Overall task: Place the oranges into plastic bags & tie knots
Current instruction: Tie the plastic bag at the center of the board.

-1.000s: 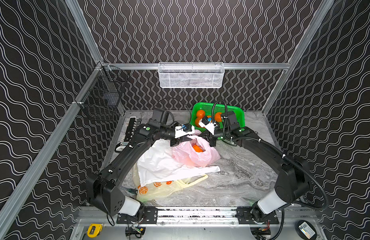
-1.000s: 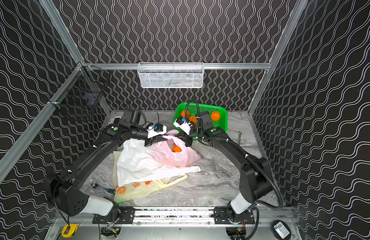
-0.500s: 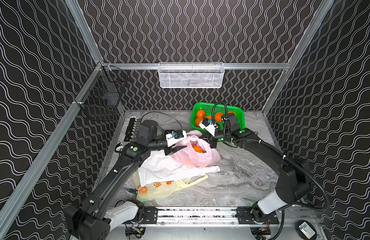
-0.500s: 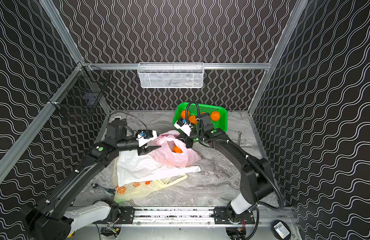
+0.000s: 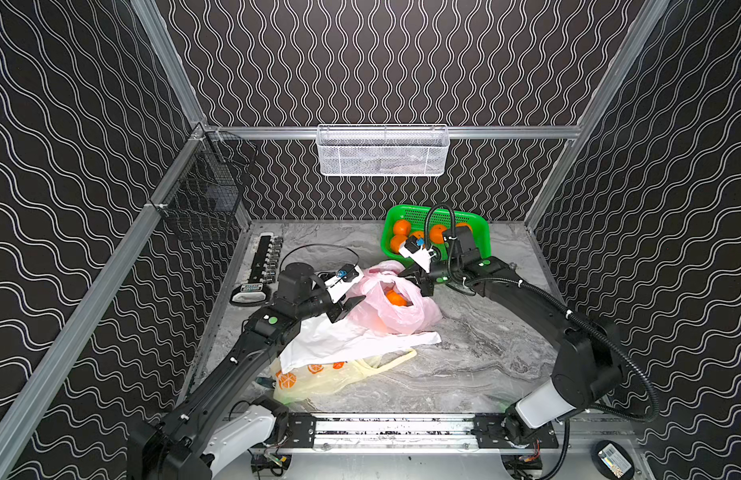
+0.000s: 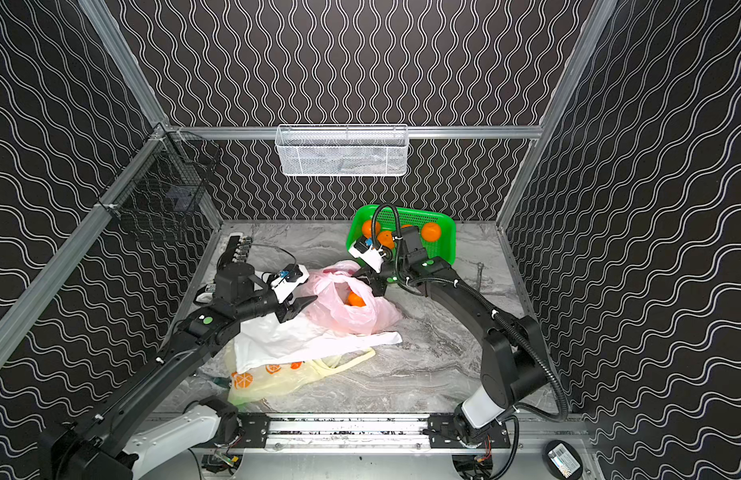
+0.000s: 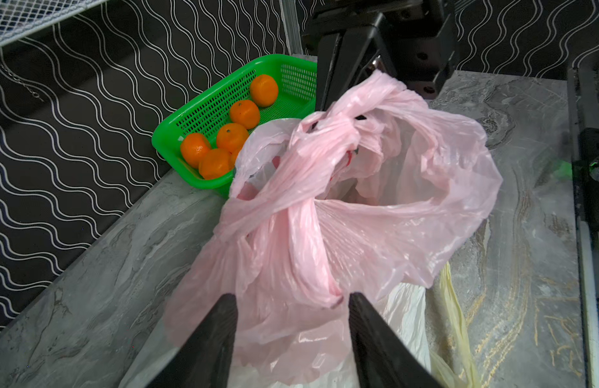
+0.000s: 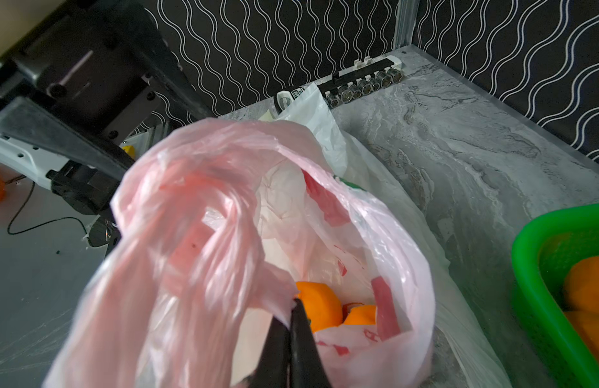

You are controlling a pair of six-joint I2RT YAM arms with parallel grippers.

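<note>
Top views: left gripper [image 5: 355, 301] has backed off to its own side of the pink bag [image 5: 398, 322]. A second ago it sat up at the bag mouth beside the right gripper [image 5: 410, 275]. Its jaws now stand apart, nothing in them. Right gripper hasn't moved and is pinched on the bag's far edge, near the green basket [image 5: 385, 243]. Oranges [image 5: 396, 298] show through the open mouth. The white bag [image 5: 339, 340] and yellow bag [image 5: 319, 380] lie flat under and in front of the pink one, unused.

Left wrist: jaws spread, and the loose pink handle end hangs between them without being clamped. The handles [image 7: 291, 208] cross once in a loose twist that isn't cinched. More oranges [image 7: 231, 136] are left in the basket.

Right wrist: jaws closed tight on a fold of pink film [image 8: 284, 295]. At least two oranges [image 8: 320, 309] sit in the bottom of the bag and the mouth gapes.

My read: left just let go of its handle after the first cross-over. So the pink bag is loaded but the knot isn't finished. Left likely needs to regrip that free end and pull against the right's hold. Risk is the twist slackening while it's loose.
</note>
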